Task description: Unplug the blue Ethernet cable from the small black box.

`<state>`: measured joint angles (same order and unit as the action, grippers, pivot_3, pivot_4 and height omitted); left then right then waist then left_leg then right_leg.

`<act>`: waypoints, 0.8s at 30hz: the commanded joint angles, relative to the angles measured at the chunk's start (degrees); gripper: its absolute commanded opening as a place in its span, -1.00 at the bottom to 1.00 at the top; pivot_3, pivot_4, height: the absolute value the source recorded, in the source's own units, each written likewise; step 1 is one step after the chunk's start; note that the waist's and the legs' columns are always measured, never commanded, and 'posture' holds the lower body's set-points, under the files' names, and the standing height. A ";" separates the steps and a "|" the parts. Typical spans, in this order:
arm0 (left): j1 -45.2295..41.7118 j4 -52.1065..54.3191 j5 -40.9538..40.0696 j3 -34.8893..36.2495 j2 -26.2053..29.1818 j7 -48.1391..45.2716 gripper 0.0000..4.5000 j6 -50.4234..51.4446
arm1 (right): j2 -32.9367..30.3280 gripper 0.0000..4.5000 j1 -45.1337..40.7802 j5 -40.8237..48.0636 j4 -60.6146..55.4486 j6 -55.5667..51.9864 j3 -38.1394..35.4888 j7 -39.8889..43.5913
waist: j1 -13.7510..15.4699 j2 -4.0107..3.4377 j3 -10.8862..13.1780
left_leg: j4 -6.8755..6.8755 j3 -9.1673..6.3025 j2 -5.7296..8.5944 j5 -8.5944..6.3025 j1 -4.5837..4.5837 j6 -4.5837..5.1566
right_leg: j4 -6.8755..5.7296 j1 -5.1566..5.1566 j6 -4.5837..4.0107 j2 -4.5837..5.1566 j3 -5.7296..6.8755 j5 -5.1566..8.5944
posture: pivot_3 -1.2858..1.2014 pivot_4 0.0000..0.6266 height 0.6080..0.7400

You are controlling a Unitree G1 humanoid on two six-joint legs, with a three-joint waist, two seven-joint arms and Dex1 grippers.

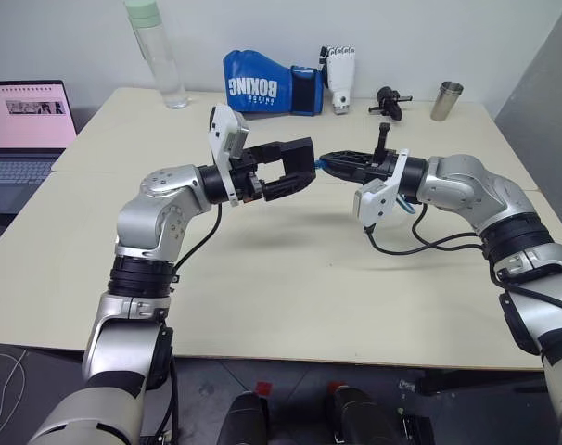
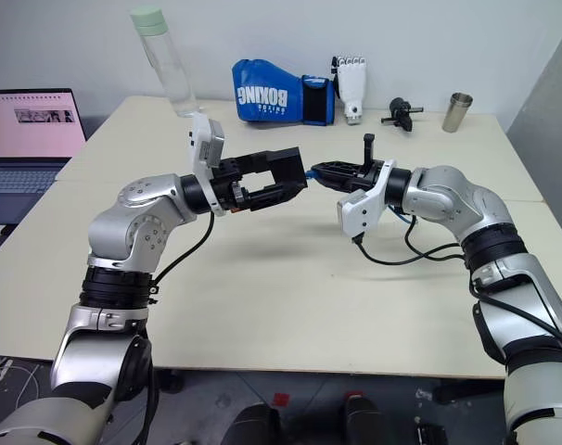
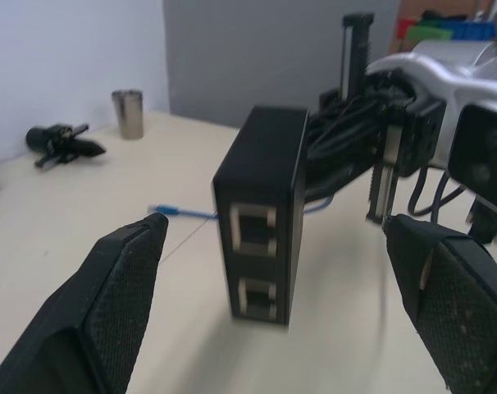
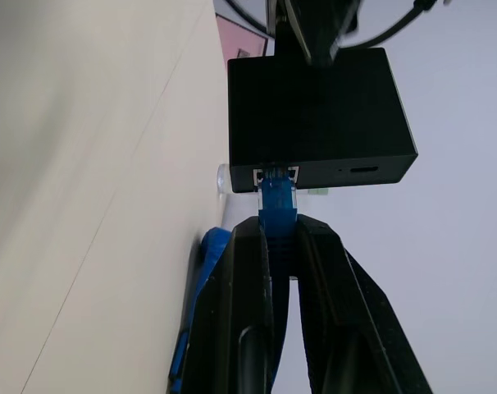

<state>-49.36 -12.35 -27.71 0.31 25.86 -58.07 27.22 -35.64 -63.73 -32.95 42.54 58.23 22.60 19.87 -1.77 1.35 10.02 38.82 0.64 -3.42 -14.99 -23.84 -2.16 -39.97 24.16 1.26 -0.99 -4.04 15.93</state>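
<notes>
The small black box (image 4: 318, 119) is held in mid-air above the table (image 1: 290, 297), hanging from the blue Ethernet cable (image 4: 275, 205), whose plug is seated in a port on the box edge. The right gripper (image 4: 283, 238) is clamped on the cable just behind the plug. The left gripper (image 3: 281, 304) stands spread, one finger to each side of the box, not touching. The box should be clamped firmly across its flat faces first; the plug's latch probably needs pressing, then a straight pull along the port axis.
</notes>
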 commanded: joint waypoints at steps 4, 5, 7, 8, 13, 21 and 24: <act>-2.36 -0.78 -0.37 0.82 0.14 -1.87 0.16 -1.22 | -1.41 -0.93 -0.55 2.47 -2.04 -0.83 -2.26 0.57 | -0.07 0.00 0.00 | -0.01 0.00 -0.01 0.00 0.00 0.00 | 0.00 0.01 0.00 -0.01 0.00 0.00 | 0.03 -0.52 1.00; -2.37 -0.99 -0.25 0.69 0.36 -2.37 0.10 -1.28 | -1.58 -0.93 -0.44 2.53 -2.21 -1.07 -2.37 0.62 | -0.07 0.00 0.00 | -0.01 0.00 -0.01 0.00 0.00 0.00 | 0.00 0.00 0.00 -0.01 0.01 0.00 | 0.03 -0.52 1.00; -2.41 -1.83 0.27 0.38 0.41 -3.05 -0.09 -1.87 | -1.74 -0.93 -0.28 3.02 -2.40 -1.46 -2.53 0.95 | -0.07 0.00 0.00 | -0.01 -0.01 -0.01 0.00 0.00 0.00 | 0.00 0.01 0.00 -0.01 0.01 0.00 | 0.03 -0.52 1.00; -2.55 -2.41 0.61 0.27 0.21 -3.12 -0.16 -2.34 | -1.65 -0.93 -0.06 3.80 -2.75 -1.96 -2.74 1.42 | -0.07 0.00 0.00 | -0.01 -0.01 -0.01 0.00 0.00 0.00 | 0.00 0.01 0.00 -0.01 0.01 0.00 | 0.03 -0.52 1.00; -3.87 -3.76 0.71 0.58 -0.74 -3.20 -0.62 -3.01 | -1.54 -0.93 1.01 5.85 -5.22 -3.21 -3.20 3.05 | -0.03 0.00 0.00 | 0.00 -0.01 -0.01 0.00 -0.01 0.00 | -0.01 0.00 0.00 -0.01 0.02 0.00 | 0.03 -0.52 1.00; -5.12 -4.57 -0.25 1.05 -0.95 -3.39 -0.65 0.64 | -0.79 -0.62 2.84 15.25 -8.45 -8.97 -2.95 13.76 | -0.06 0.00 0.00 | 0.00 -0.02 0.00 0.00 0.01 0.00 | -0.01 -0.02 0.00 -0.01 0.02 0.00 | 0.03 -0.52 1.00; -5.26 -4.45 -0.60 1.32 -0.88 -3.72 -0.65 1.57 | -0.71 -0.34 3.38 19.65 -10.64 -11.62 -3.02 19.14 | -0.07 0.00 0.00 | 0.00 -0.04 -0.01 0.00 0.00 0.01 | -0.01 -0.02 0.00 -0.01 0.03 0.00 | 0.03 -0.52 1.00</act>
<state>-52.68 -18.09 -26.98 0.34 24.91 -61.49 28.52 -36.00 -59.83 -17.89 34.88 48.44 21.00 35.30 -1.84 1.35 10.02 38.82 0.59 -3.43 -15.00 -23.84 -2.16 -39.98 24.14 1.26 -1.00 -4.00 15.93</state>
